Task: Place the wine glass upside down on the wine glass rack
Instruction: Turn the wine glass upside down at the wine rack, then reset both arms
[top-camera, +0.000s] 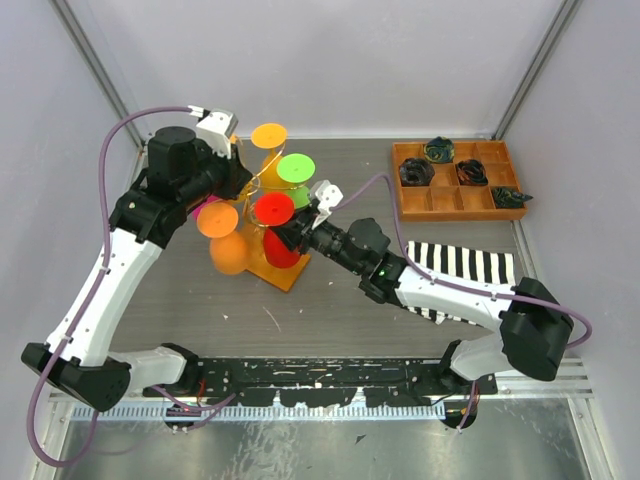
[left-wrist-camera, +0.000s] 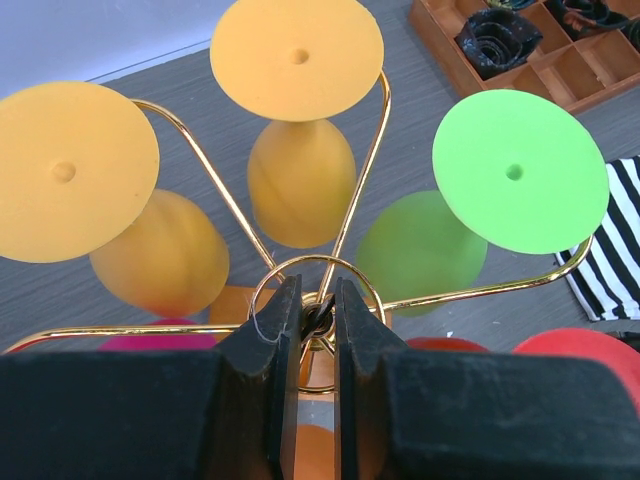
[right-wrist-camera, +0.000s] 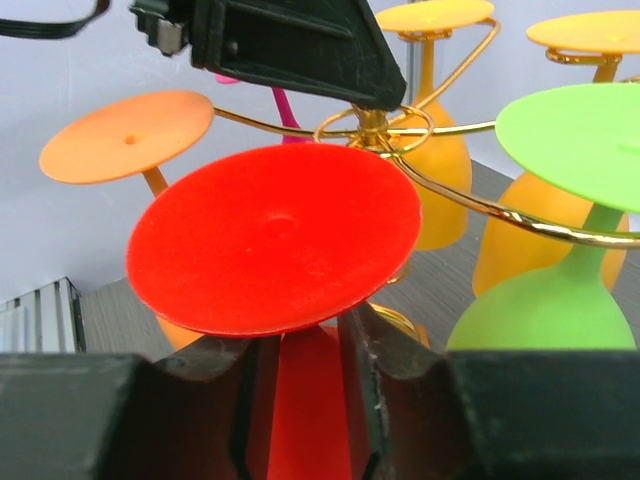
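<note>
Gold wire wine glass rack (top-camera: 292, 272) stands toward the far-left corner of the grey table (top-camera: 300, 330), with the red plastic wine glass (top-camera: 273, 208) foot-up at its near side. Left wrist: the left gripper (left-wrist-camera: 318, 290) pinches the rack's central ring. Right wrist: the right gripper (right-wrist-camera: 305, 335) brackets the glass's stem; I cannot tell whether it presses.

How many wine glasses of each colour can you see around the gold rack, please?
Red glass: 1
Green glass: 1
Pink glass: 1
Orange glass: 1
Yellow-orange glasses: 2
Total: 6
</note>
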